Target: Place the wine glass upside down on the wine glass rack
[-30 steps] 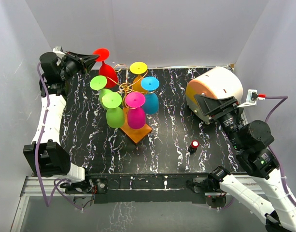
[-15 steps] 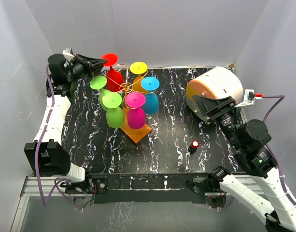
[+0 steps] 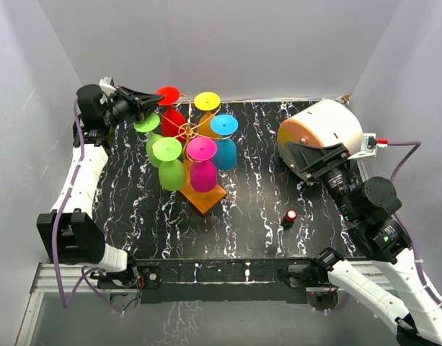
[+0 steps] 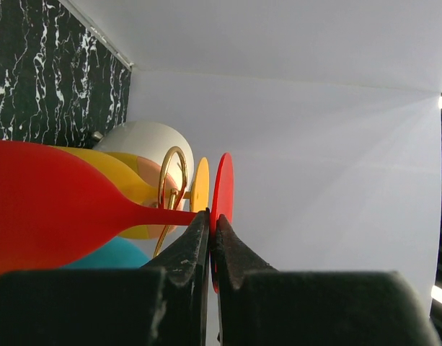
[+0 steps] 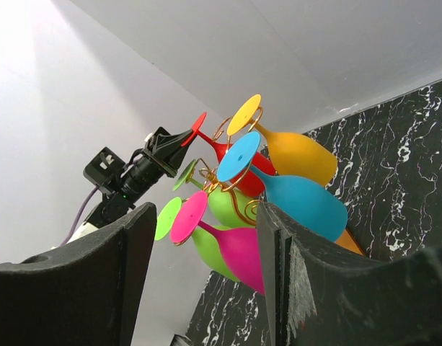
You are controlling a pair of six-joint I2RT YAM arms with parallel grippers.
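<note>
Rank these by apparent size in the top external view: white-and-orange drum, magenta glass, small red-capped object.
Largest: white-and-orange drum
Then: magenta glass
Smallest: red-capped object
The differences are plain.

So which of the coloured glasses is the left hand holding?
The red wine glass: the left hand is shut on its foot; the others hang untouched on the rack.

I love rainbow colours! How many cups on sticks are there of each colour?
Red glass: 1
Yellow glass: 1
Blue glass: 1
Pink glass: 1
Green glasses: 2
Total: 6
</note>
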